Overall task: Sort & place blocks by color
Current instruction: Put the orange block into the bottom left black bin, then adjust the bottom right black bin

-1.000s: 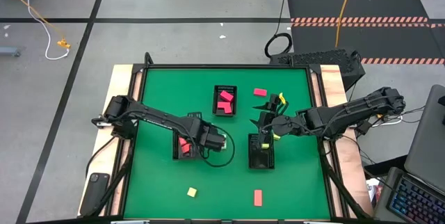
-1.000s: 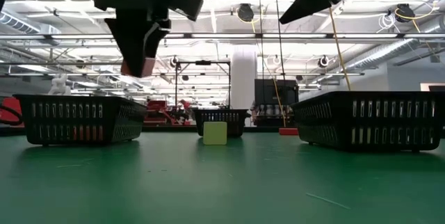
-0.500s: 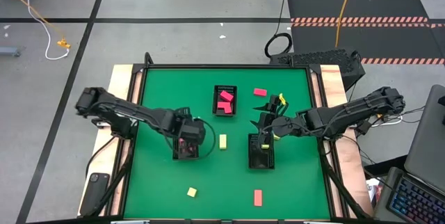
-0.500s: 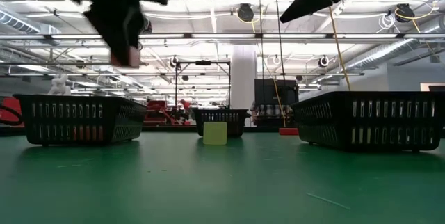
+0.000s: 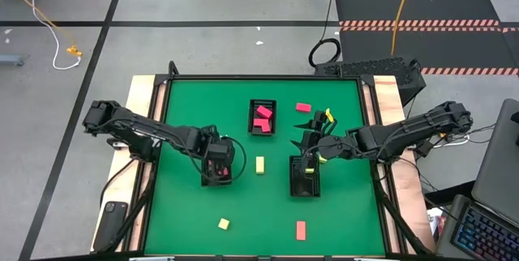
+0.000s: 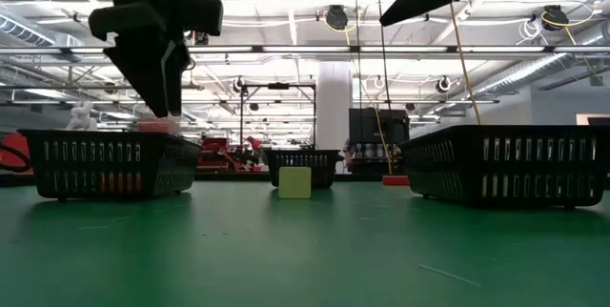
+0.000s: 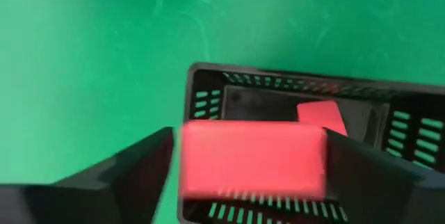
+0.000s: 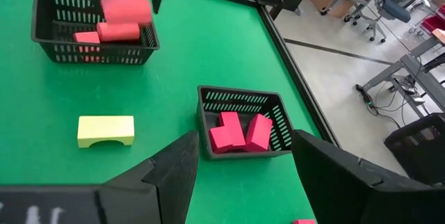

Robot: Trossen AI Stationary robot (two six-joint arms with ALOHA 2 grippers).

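Note:
My left gripper [image 5: 217, 162] hangs open over the left black tray [image 5: 212, 180], fingers pointing steeply down. A salmon-orange bar block [image 8: 125, 7] is just below its fingertips, blurred, at the height of the tray's rim [image 6: 105, 135] and apart from the fingers. It also shows in the left wrist view as a bar [image 7: 250, 158] between the two fingers. Other salmon blocks [image 8: 115, 32] lie in that tray. My right gripper [image 8: 240, 154] waits open and empty above the right tray [image 5: 304, 178].
The far tray [image 5: 261, 130] holds pink-red blocks [image 8: 240, 132]. Loose on the green mat are a yellow arch block [image 5: 259, 164], a small yellow block [image 5: 223, 224], a salmon bar [image 5: 301, 229] near the front and a pink block [image 5: 303, 108] at the back.
My left gripper carried the salmon bar toward the table's left edge, from the gap between the trays to over the left tray, sinking a little. It has then opened and let go. The bar has left the fingertips and dropped to the tray's rim height.

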